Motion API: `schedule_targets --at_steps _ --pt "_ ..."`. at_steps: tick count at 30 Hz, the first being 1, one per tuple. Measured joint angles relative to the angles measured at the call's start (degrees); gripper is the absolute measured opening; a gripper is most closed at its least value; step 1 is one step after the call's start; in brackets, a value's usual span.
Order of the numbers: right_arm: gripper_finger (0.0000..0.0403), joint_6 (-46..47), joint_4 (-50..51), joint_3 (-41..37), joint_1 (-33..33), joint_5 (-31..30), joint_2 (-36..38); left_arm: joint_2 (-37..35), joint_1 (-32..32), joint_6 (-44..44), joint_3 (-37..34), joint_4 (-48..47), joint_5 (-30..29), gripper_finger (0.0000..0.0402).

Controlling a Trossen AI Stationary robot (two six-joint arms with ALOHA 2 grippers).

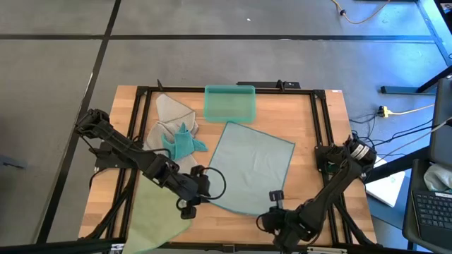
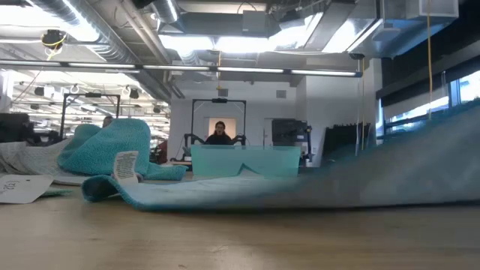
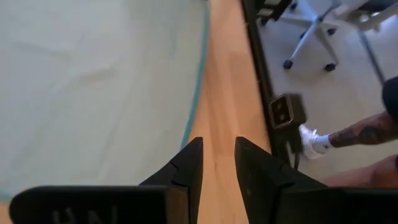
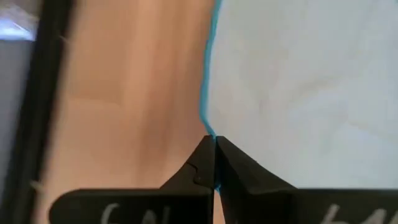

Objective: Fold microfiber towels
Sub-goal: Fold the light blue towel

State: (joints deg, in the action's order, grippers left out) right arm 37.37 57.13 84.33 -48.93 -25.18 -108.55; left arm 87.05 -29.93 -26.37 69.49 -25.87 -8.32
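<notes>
- Wooden tabletop (image 1: 325,169) inside a black frame, grey floor all round; a person sits far off in the room behind, seen in the low view
- right gripper (image 4: 214,152) at the near edge of the tabletop, right of centre; its fingers are pressed together on the teal-stitched hem of the large pale blue-green microfiber towel (image 1: 251,166), pinching it near the towel's near-right corner, judged as the hold needed to lift that edge for a fold
- right arm reaches in low from the right edge, elbow bent, forearm slanting toward the near edge
- left gripper (image 3: 217,163) near the near edge, left of centre, just beside the same towel's near-left corner; its fingers stand slightly apart with bare wood between them, holding nothing; probably poised to take that corner
- left arm stretches diagonally from the left edge toward the middle, wrist low
- that towel is spread across the middle of the tabletop, its near-right part lifted by the right gripper, turned a little askew
- pale green microfiber towel (image 1: 152,212) lies at the near-left corner, partly overhanging
- crumpled teal microfiber towel (image 1: 180,143) and light grey microfiber towel (image 1: 171,113) heaped toward the far-left; both unfolded
- rigid teal plastic bin (image 1: 229,103) at the far edge, centre
</notes>
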Motion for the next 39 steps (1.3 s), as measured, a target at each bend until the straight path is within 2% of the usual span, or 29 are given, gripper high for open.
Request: schedule_targets --at_steps 8,17,22,27,31,35,39 --pt "0.0018 2.6 11.6 3.5 2.5 -11.2 0.5 0.0 2.3 4.7 0.0 6.5 -0.6 0.0085" --pt "0.001 2.5 12.0 3.8 8.9 -13.8 4.4 0.0 4.0 6.0 0.0 7.4 -0.6 0.0085" --pt "0.0017 2.3 10.4 3.7 14.0 -13.4 7.4 0.0 4.7 6.1 0.0 6.2 -0.6 0.0085" --pt "0.0006 -2.2 4.2 3.8 17.7 -8.1 10.9 0.0 5.4 6.1 0.0 1.6 -0.5 0.0085" --pt "0.0014 -3.0 1.4 3.8 19.4 -6.2 13.9 1.0 6.2 5.7 -0.1 -0.5 2.4 0.0085" --pt "0.001 -3.0 3.0 3.8 20.6 -6.2 16.5 3.2 6.1 4.5 -0.1 -1.4 5.5 0.0085" --pt "0.0005 -1.7 7.5 3.8 21.8 -6.1 18.4 5.0 5.6 4.4 0.0 -0.9 6.1 0.0085"
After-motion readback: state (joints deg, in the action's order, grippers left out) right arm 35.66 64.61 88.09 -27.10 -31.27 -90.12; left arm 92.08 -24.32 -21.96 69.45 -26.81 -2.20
